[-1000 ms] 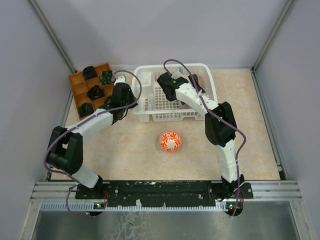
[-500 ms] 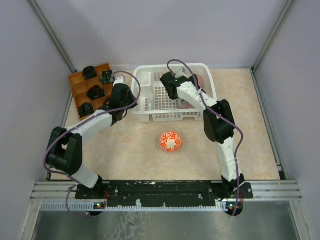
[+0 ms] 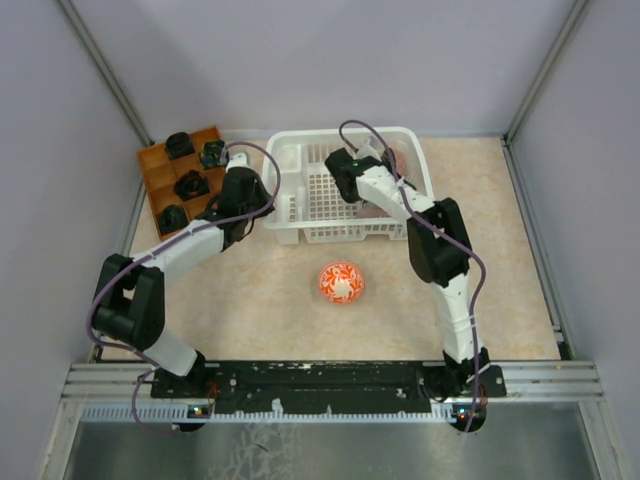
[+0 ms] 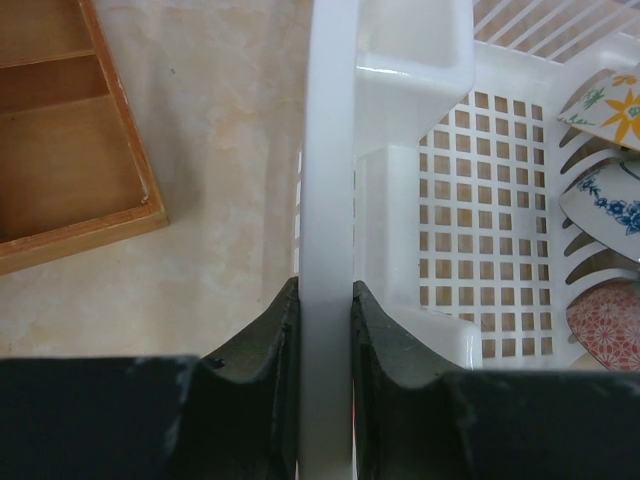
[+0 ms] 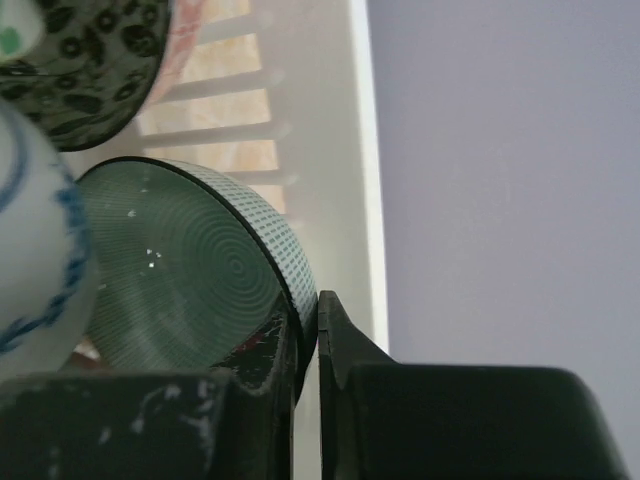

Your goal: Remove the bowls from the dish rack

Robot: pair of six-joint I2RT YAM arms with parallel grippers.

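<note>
one orange-red bowl (image 3: 341, 283) is out; several more sit racked. right gripper (image 5: 308, 330) pinches the pale green bowl (image 5: 190, 270) by its rim, left gripper (image 4: 325, 330) clamps the dish rack (image 4: 330, 150) wall.

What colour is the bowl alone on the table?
The bowl is orange-red with a white pattern, clearest in the top external view.

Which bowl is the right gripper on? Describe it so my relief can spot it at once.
Find the white dish rack at the back of the table and go to its far right corner, where bowls stand on edge. The right gripper pinches the rim of the pale green bowl: ringed inside, unlike the blue-on-white bowl and the dark patterned bowl beside it.
</note>
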